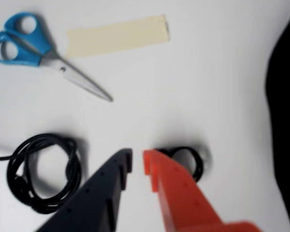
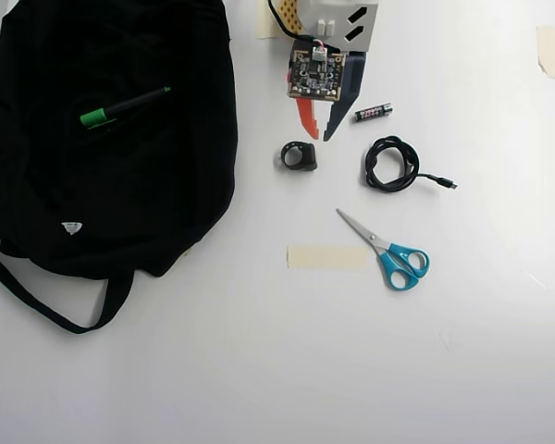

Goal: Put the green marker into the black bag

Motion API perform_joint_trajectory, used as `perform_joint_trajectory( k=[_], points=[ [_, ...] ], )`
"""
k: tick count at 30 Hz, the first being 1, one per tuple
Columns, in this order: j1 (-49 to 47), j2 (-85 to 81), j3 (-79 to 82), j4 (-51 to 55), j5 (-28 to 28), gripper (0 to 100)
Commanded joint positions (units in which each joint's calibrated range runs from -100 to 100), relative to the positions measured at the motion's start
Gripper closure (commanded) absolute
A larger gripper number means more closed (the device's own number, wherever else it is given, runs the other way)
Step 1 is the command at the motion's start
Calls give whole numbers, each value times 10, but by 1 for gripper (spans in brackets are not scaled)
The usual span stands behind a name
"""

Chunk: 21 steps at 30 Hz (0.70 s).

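Observation:
In the overhead view the green marker [image 2: 122,108] lies slanted on top of the black bag [image 2: 111,194], which is spread over the table's left side. In the wrist view only the black bag's edge [image 1: 286,121] shows at the right, and the marker is out of sight. My gripper [image 2: 318,138] hangs over bare table to the right of the bag, well away from the marker. Its orange and dark fingers point down the picture. In the wrist view the gripper [image 1: 137,155] is shut to a narrow slit, with nothing between the tips.
A small black ring-shaped piece [image 2: 299,155] [image 1: 195,159] lies just past the fingertips. Near it are a coiled black cable [image 2: 391,165] [image 1: 43,171], a small battery [image 2: 373,113], blue-handled scissors [image 2: 393,254] [image 1: 38,53] and a beige tape strip [image 2: 326,257] [image 1: 118,35].

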Motion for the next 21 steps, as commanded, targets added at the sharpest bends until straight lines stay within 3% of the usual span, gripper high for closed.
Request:
perform_joint_trajectory(
  k=[1,10,21],
  points=[
    [-4,-33,2,2,-1,98],
    [-13,-225,91,89,5,98],
    [-52,-449,293,70,5,98]
  ],
)
